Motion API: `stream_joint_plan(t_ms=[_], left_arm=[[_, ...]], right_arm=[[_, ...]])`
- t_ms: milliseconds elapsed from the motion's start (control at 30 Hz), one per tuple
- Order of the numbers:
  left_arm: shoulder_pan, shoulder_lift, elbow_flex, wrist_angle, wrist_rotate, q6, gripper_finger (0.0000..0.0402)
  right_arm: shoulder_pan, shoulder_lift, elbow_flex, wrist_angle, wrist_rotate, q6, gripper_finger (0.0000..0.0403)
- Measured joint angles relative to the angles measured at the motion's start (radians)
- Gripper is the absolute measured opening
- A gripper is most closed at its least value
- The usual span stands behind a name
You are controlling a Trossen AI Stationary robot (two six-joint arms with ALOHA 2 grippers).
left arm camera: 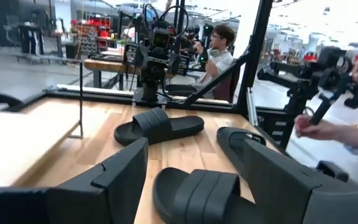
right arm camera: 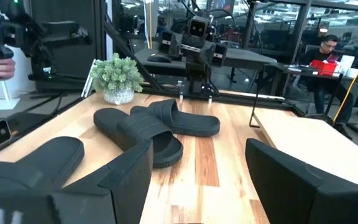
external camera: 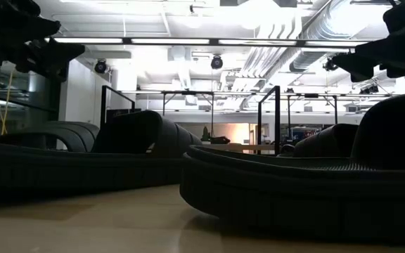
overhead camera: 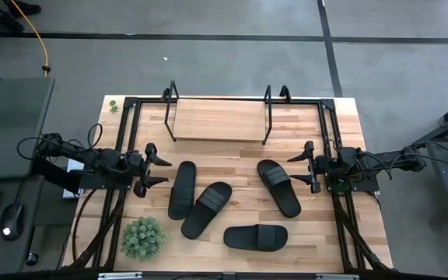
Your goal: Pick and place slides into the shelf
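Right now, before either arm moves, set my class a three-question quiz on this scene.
1. How many slides lie on the table?
2. True or false: the shelf holds no slides.
3. Which sits nearest the plant? A) left gripper B) right gripper C) shelf

Key: 1. Four. 2. True. 3. A; both grippers are open and hold nothing.

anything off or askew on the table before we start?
Four slides lie scattered at mixed angles; two overlap, touching. The others, and, lie apart. The shelf holds none. No damage visible. Left gripper and right gripper are open.
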Motion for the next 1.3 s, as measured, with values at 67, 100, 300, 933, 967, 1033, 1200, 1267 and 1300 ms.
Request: stream_joint_plan(t_ms=[67, 100, 300, 933, 967, 1033, 1200, 1267, 1300], left_arm=[[0.000, 0.000, 0.000, 0.001, -0.004, -0.016, 0.0246], [0.000, 0.000, 0.000, 0.001, -0.012, -0.024, 0.0246], [0.000, 0.000, 0.000, 0.003, -0.042, -0.036, 0.0246], [0.000, 0.000, 0.000, 0.034, -0.373, 0.016, 0.0246], [0.000, 0.000, 0.000, 0.034, -0.401, 0.016, 0.0246], [0.000, 0.000, 0.000, 0.034, -0.438, 0.018, 0.0246], [0.000, 0.000, 0.000, 0.034, -0.479, 0.019, 0.0246], [0.000, 0.000, 0.000, 0.034, -0.481, 0.028, 0.0246], [0.000, 0.000, 0.000, 0.034, -0.481, 0.037, 0.0246]], right_arm=[[0.000, 0.000, 0.000, -0.001, 0.000, -0.015, 0.0248], [0.000, 0.000, 0.000, -0.001, 0.000, -0.017, 0.0248], [0.000, 0.000, 0.001, -0.003, 0.000, -0.017, 0.0248], [0.000, 0.000, 0.002, 0.036, 0.002, -0.090, 0.0248], [0.000, 0.000, 0.002, 0.042, 0.002, -0.088, 0.0248], [0.000, 0.000, 0.002, 0.048, 0.002, -0.079, 0.0248], [0.000, 0.000, 0.002, 0.051, -0.009, 0.019, 0.0248], [0.000, 0.000, 0.002, 0.065, -0.010, 0.082, 0.0248], [0.000, 0.000, 0.002, 0.070, -0.010, 0.110, 0.0248]])
